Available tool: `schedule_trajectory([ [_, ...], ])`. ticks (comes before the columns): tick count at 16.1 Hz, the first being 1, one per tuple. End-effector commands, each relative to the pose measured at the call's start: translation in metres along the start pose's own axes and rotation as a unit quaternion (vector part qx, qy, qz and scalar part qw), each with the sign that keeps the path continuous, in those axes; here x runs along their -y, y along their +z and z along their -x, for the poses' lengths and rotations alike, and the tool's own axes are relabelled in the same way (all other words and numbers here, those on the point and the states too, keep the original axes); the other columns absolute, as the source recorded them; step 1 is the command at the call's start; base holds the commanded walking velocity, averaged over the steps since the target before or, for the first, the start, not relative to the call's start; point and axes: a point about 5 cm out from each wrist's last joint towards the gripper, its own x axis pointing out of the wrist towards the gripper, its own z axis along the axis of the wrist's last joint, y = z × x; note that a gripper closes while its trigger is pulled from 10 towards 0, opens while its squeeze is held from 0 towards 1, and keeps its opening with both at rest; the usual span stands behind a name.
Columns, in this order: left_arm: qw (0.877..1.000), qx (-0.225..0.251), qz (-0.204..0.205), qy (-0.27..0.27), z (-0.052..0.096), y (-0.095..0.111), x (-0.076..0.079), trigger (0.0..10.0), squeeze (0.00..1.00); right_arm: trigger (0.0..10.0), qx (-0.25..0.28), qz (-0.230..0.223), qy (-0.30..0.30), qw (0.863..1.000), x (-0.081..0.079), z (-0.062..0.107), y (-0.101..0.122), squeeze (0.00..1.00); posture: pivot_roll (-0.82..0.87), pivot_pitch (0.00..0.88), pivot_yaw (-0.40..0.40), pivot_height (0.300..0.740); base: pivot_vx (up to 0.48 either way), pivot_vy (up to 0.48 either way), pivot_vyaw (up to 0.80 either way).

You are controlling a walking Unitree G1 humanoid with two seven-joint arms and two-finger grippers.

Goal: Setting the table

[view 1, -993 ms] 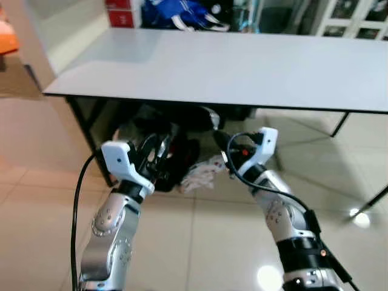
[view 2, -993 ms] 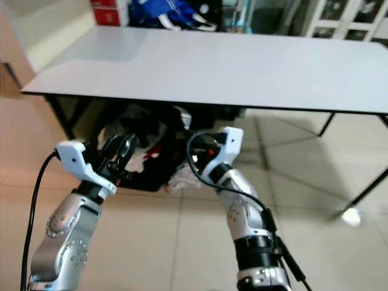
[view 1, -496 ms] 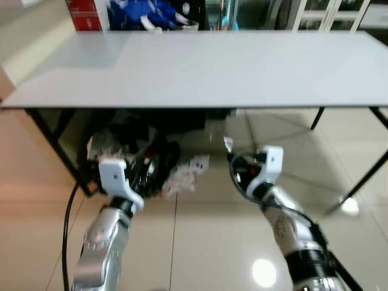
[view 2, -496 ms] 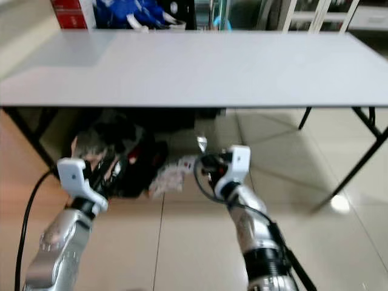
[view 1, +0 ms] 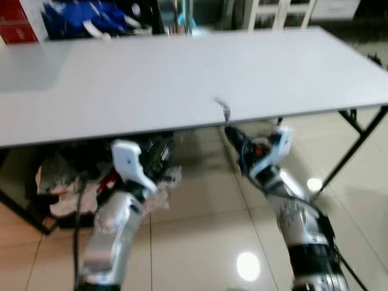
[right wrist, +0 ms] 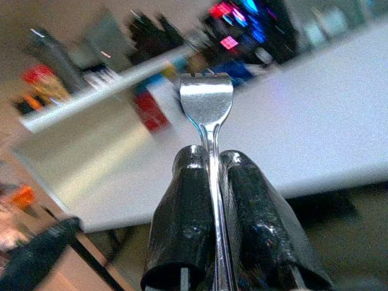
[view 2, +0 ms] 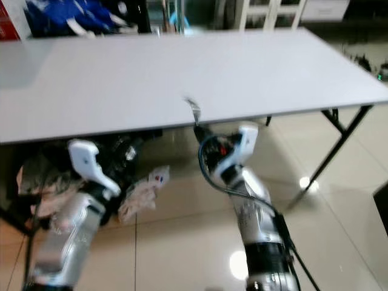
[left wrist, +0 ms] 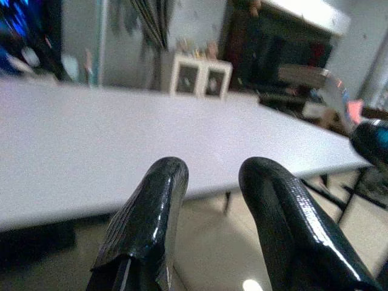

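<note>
The right gripper [right wrist: 209, 182] has its jaws pressed together on the handle of a metal fork [right wrist: 207, 100]; the fork stands up out of the fingertips, tines uppermost, its head clear of the black fingers [right wrist: 188, 200]; in the head views the fork [view 1: 223, 111] shows as a thin blurred sliver rising from the right gripper [view 1: 233, 134], its top just in front of the near edge of the long white desk [view 1: 182, 79], not resting on it; the right arm reaches forward and up from the lower right, wrist near the desk's front edge.

The left gripper [left wrist: 212, 182] has its jaws spread, a gap showing between the two black fingers [left wrist: 154, 206], nothing between them; it points toward the desk [left wrist: 91, 145] from in front of its edge, a little above the desk top; in the head views the left gripper [view 2: 121, 154] sits low on the left, in front of the desk's front edge.

Beneath the desk on the left lies a heap of dark bags and crumpled clutter [view 1: 66, 182] on the glossy tiled floor [view 1: 206, 242]; black desk legs [view 1: 354, 145] slant down on the right; beyond the far edge are a blue bundle [view 1: 85, 15] and a white cabinet [view 1: 282, 9]; the head views are somewhat blurred.
</note>
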Motion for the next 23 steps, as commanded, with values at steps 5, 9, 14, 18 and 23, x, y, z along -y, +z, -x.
schedule_trajectory([
  [5, 1.000, 0.015, -0.007, 0.006, -0.003, 0.011, -0.001, 10.0, 0.00, 10.0, 0.009, 0.012, 0.028, 0.999, -0.014, -0.017, 0.012, 0.00, -0.14, 0.023, 0.020, 0.740, 0.474, 0.000, 0.00],
  [9, 1.000, 0.013, -0.006, 0.009, -0.002, 0.011, -0.002, 10.0, 0.00, 10.0, -0.001, 0.031, 0.014, 0.999, -0.010, -0.020, 0.010, 0.00, -0.14, 0.030, 0.018, 0.740, 0.472, 0.000, 0.00],
  [14, 1.000, 0.013, -0.007, 0.018, -0.002, 0.012, -0.006, 10.0, 0.00, 10.0, -0.016, 0.093, -0.046, 0.994, 0.010, -0.019, 0.013, 0.00, -0.14, 0.033, 0.021, 0.740, 0.472, 0.000, 0.00],
  [18, 1.000, 0.011, -0.009, 0.026, -0.002, 0.011, -0.007, 10.0, 0.00, 10.0, -0.040, 0.143, -0.061, 0.987, 0.016, -0.018, 0.009, 0.00, -0.14, 0.029, 0.013, 0.740, 0.474, 0.000, 0.00],
  [23, 0.996, -0.005, -0.049, 0.075, 0.000, 0.007, -0.017, 10.0, 0.00, 10.0, -0.062, 0.213, -0.104, 0.969, 0.031, -0.016, 0.008, 0.00, -0.14, 0.035, 0.014, 0.740, 0.094, -0.180, 0.00],
])
